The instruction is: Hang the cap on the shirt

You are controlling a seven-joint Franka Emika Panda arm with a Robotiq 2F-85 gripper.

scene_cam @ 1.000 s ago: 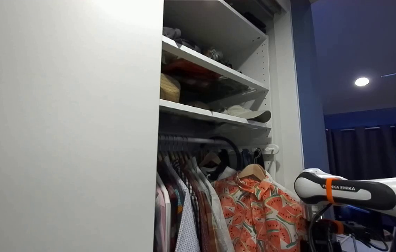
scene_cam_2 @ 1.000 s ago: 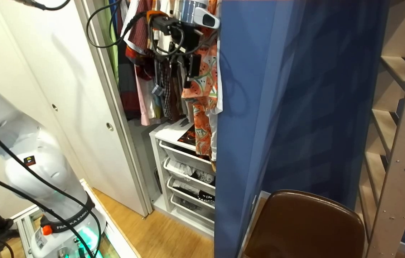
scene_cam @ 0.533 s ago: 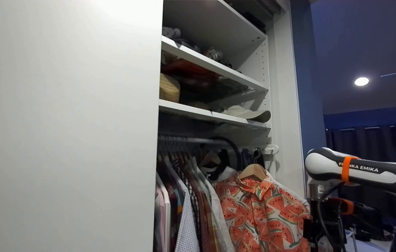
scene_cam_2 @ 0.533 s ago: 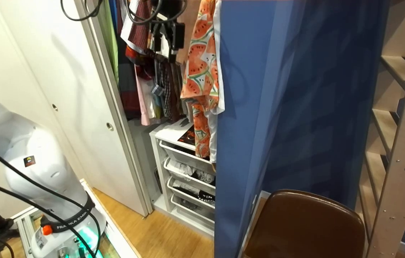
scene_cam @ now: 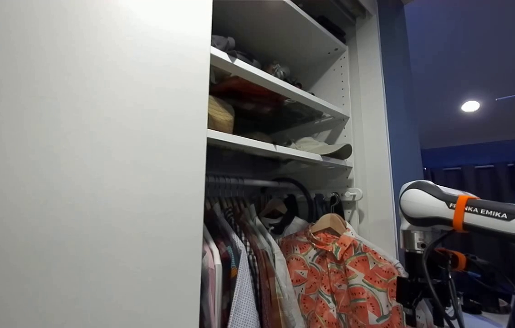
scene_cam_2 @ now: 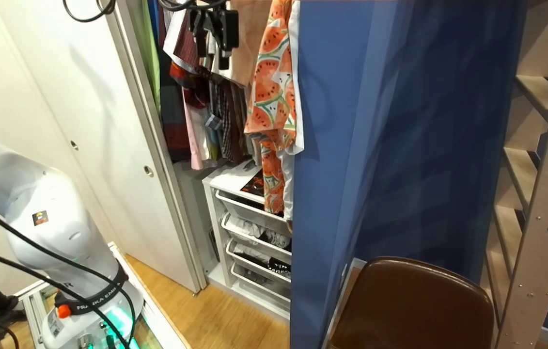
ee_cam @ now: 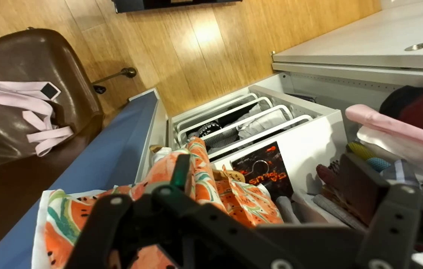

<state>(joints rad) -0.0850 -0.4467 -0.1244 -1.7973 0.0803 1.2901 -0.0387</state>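
Observation:
A beige cap (scene_cam: 323, 148) lies on a closet shelf, its brim past the shelf's front edge. The shirt with a watermelon print (scene_cam: 339, 278) hangs on a wooden hanger (scene_cam: 330, 223) below that shelf. Its sleeve and hem also show in an exterior view (scene_cam_2: 274, 87) and in the wrist view (ee_cam: 207, 183). My gripper (scene_cam_2: 213, 51) is in front of the hanging clothes, beside the shirt. In the wrist view my gripper (ee_cam: 271, 173) is open, fingers wide apart, with nothing held between them. The shirt shows beyond and beside one finger (ee_cam: 182, 172); I cannot tell whether they touch.
Other clothes (scene_cam: 248, 264) hang beside the shirt. A white sliding door (scene_cam: 89, 164) and a blue wall (scene_cam_2: 322, 145) flank the closet. A white drawer unit (scene_cam_2: 235, 177) bears a dark booklet (ee_cam: 263, 168). A brown chair (ee_cam: 9, 130) holds a pink tie (ee_cam: 35, 101).
The arm and gripper have risen and drawn away from the watermelon shirt, whose sleeve is now uncovered. The shirt shifted slightly as the arm left. The cap has not moved.

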